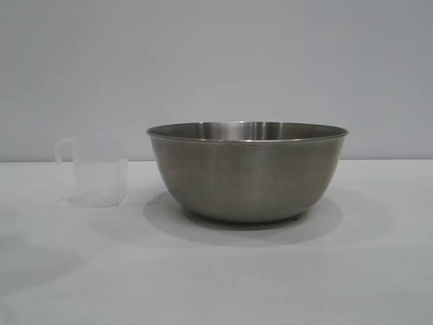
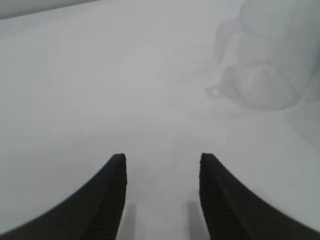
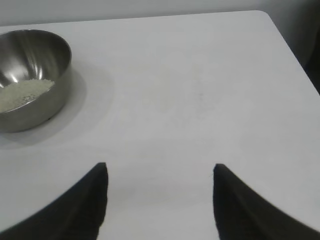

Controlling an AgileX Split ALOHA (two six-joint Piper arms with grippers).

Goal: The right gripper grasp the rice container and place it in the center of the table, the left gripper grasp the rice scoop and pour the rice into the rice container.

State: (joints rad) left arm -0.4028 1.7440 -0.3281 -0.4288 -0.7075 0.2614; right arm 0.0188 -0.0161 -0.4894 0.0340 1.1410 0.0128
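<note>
The steel rice container [image 1: 247, 170] stands upright on the white table [image 1: 216, 277], about the middle. In the right wrist view it [image 3: 35, 55] holds a heap of white rice [image 3: 22, 93]. The translucent rice scoop [image 1: 95, 170] stands upright to its left, handle pointing left, and looks empty. In the left wrist view the scoop [image 2: 267, 65] is a pale blurred shape off to one side. My left gripper [image 2: 162, 162] is open and empty over bare table. My right gripper [image 3: 160, 170] is open and empty, well apart from the container. Neither gripper shows in the exterior view.
A pale grey wall [image 1: 216, 68] rises behind the table. The table's far edge and rounded corner [image 3: 265, 15] show in the right wrist view, with dark floor beyond.
</note>
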